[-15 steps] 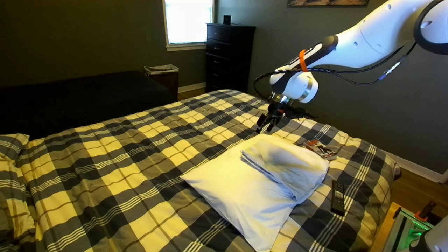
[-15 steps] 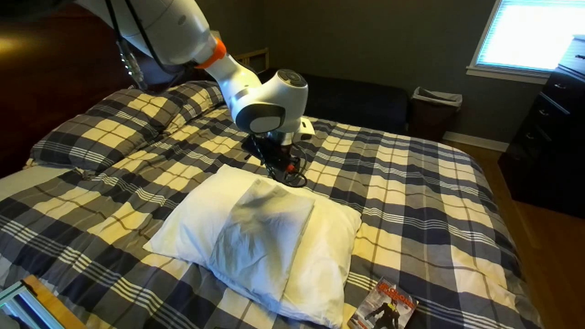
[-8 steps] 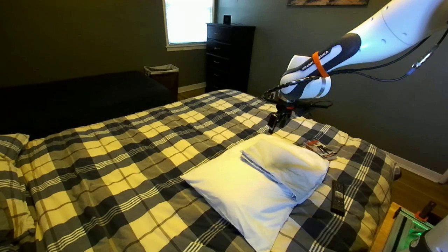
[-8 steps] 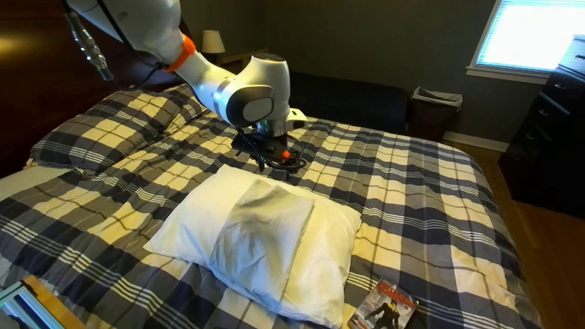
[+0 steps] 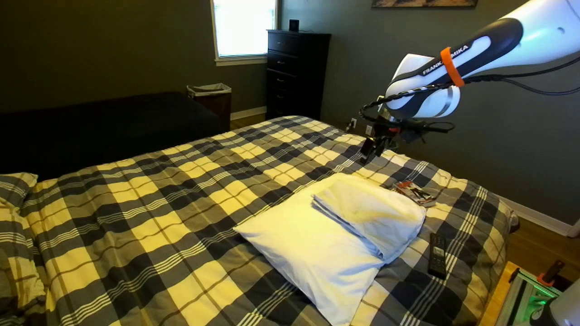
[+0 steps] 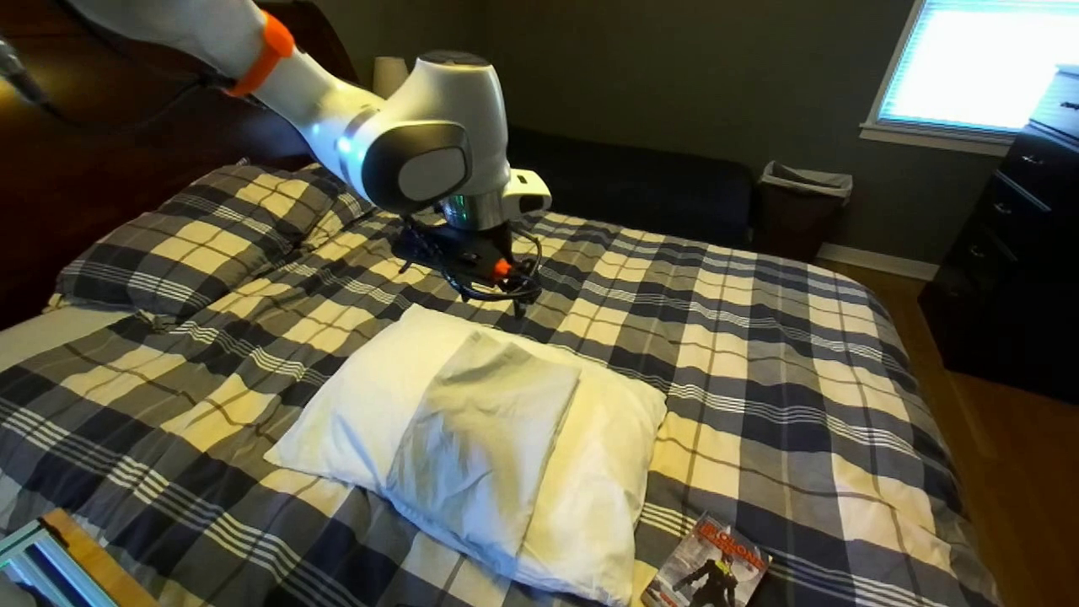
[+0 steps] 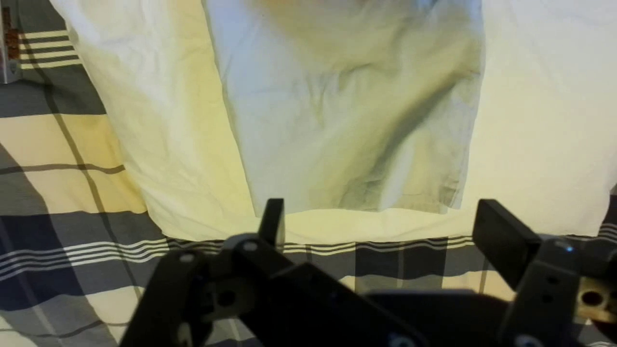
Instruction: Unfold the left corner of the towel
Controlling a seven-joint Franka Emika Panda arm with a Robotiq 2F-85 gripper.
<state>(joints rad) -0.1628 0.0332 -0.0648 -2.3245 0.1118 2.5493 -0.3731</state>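
Observation:
A padded white pillow (image 5: pixel 290 235) lies on the plaid bedspread; it also shows in an exterior view (image 6: pixel 354 405) and the wrist view (image 7: pixel 540 111). The doubled-over towel (image 7: pixel 299 140) lies wrinkled on top. The towel's pointed left corner (image 5: pixel 317 199) lies flat on the pillow; it also shows in an exterior view (image 6: pixel 475 339) and the wrist view (image 7: pixel 452 198). My gripper (image 5: pixel 370 155) hovers above the bed by the towel's far edge, apart from the cloth. In the wrist view its fingers (image 7: pixel 381 214) are wide open with nothing between them.
A flat illustrated case (image 6: pixel 712 563) lies beside the pillow and also shows in an exterior view (image 5: pixel 414 192). A black remote (image 5: pixel 437 258) lies on the bedspread (image 5: pixel 172 217) close by. Plaid pillows (image 6: pixel 194 236) are by the headboard. A metal frame (image 5: pixel 521 294) stands at the bed's edge.
My arm has drawn back and risen, and the gripper has moved right and up in an exterior view, tilting differently. The pillow and the towel have not moved.

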